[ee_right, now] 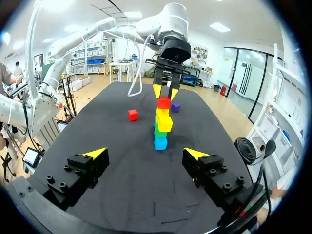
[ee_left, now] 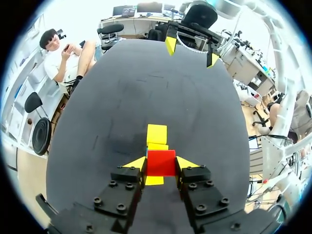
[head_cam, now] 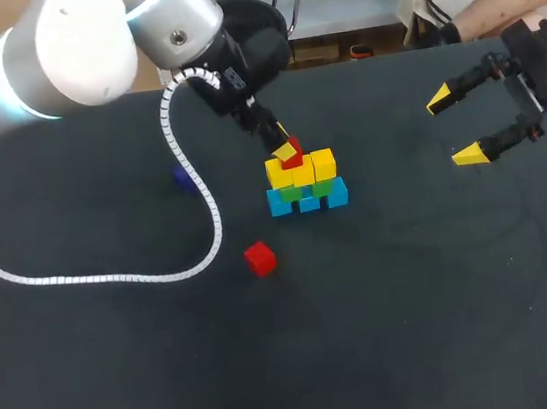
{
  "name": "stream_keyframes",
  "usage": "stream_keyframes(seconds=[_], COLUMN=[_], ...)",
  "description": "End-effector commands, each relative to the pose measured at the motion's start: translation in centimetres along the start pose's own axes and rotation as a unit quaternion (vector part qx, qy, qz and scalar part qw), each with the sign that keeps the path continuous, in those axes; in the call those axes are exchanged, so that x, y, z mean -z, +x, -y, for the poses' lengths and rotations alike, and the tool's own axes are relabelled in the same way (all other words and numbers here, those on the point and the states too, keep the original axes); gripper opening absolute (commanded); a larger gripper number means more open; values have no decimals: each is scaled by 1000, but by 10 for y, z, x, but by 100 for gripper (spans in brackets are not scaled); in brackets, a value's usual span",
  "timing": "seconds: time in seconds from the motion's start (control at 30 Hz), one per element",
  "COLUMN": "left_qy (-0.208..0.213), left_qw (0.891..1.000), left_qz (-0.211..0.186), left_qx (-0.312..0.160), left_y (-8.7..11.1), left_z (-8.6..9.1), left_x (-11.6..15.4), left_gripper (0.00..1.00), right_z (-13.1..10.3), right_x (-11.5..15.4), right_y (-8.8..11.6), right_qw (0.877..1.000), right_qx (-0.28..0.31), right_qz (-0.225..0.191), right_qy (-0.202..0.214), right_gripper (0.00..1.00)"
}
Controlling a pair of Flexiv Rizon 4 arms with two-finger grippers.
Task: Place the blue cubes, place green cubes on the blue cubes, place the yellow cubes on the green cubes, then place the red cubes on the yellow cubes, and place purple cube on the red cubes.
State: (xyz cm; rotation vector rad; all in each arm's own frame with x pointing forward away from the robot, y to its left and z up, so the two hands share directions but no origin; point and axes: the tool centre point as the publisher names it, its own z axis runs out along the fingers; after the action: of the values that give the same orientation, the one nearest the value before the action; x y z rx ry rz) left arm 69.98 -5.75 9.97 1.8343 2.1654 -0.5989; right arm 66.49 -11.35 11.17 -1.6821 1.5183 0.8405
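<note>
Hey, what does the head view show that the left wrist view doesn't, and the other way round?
Only the head view shows the loose red cube and the purple cube. Only the left wrist view shows, up close, the left gripper with its fingers touching the held red cube from two sides. Both show that held red cube above the yellow cubes, and the right gripper, open.

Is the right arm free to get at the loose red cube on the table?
Probably yes: the loose red cube lies alone, and the right hand is open and empty; it must skirt the cube stack.
</note>
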Motion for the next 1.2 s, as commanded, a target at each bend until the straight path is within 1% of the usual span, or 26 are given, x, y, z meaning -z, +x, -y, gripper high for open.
stream_keyframes(seconds=[0.03,0.57,1.1,1.13,1.17,1.2], left_qy=[4,7,6,6,6,7], left_qw=[1000,1000,1000,1000,1000,1000], left_qz=[-2,0,-2,-1,-1,0], left_qx=[-1,5,7,8,10,11], left_y=[-2,2,0,0,0,-1], left_z=[-3,-5,-4,-4,-4,-4], left_x=[-1,-4,-5,-5,-5,-5], left_gripper=[0,0,0,10,25,42], right_z=[0,0,0,0,0,0], right_x=[0,0,0,0,0,0], right_y=[0,0,0,0,0,0], right_qw=[1000,1000,1000,1000,1000,1000], right_qx=[1,1,1,1,1,1], right_qz=[1,1,1,1,1,1], right_qy=[0,0,0,0,0,0], right_gripper=[100,100,100,100,100,100])
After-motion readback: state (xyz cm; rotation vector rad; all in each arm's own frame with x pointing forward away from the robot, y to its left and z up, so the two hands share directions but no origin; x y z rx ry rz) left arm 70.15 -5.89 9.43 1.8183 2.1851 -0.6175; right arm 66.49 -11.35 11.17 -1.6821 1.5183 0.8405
